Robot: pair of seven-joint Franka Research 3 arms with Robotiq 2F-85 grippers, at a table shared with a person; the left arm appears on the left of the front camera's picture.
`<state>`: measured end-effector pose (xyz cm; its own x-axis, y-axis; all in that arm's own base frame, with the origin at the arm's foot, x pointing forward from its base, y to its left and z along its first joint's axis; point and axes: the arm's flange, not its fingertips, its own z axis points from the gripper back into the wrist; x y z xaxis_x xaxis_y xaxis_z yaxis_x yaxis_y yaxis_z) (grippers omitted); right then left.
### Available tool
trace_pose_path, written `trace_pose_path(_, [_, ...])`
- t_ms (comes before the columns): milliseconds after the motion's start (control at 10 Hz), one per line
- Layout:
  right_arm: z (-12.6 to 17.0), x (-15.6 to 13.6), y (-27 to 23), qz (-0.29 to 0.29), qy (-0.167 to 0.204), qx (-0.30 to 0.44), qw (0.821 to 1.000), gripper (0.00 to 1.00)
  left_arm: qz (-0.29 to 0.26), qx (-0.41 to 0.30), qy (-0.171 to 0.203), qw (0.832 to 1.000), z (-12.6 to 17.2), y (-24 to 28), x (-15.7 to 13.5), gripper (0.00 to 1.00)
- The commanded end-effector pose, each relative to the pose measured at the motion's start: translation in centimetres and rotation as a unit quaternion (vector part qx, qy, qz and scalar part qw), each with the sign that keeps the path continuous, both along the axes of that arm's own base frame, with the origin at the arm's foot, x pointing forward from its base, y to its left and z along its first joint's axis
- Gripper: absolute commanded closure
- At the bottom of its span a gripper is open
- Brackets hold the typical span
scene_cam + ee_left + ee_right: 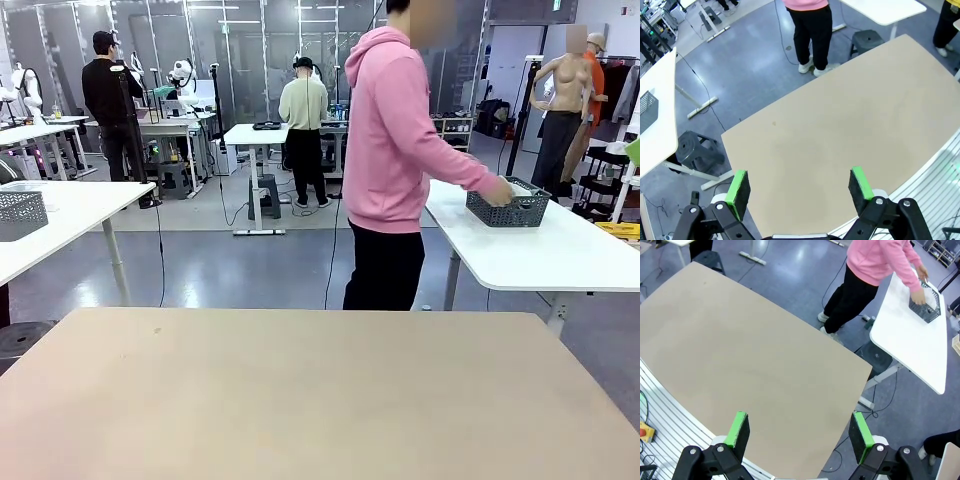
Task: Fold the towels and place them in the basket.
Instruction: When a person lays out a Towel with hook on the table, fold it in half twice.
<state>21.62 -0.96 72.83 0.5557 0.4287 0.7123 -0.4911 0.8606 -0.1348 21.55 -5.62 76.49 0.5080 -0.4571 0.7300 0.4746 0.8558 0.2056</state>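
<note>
While person (395, 150) is reaching a hand (497, 192) into basket (507, 207) on white bench (560, 255), off to robot's right, both arms are idling. Left tool (800, 182) and right tool (799, 427) are hanging above tan bench (300, 400), pads wide apart, gripping nothing, likely parked until work is brought over. Towels: cannot tell whether any are lying in basket. Tan bench is showing smooth, matte top; grey floor and further workstations are filling room behind.

The table (300, 400) is plain beige, the basket (520, 212) dark grey mesh (it sits on a white table (560, 255)), the person's hoodie (395, 130) pink, the fingers (738, 192) green-padded.
</note>
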Motion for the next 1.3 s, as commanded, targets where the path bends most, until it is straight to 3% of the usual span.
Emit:
trace_pose_path(0, [0.07,0.04,0.11,-0.004,0.001,0.004,1.000,0.00,-0.001,0.000,-0.004,1.000,0.24,-0.15,-0.03,0.00])
trace_pose_path(1200, [0.07,0.04,0.11,-0.004,0.001,0.004,1.000,0.00,-0.001,0.000,-0.004,1.000,0.24,-0.15,-0.03,0.00])
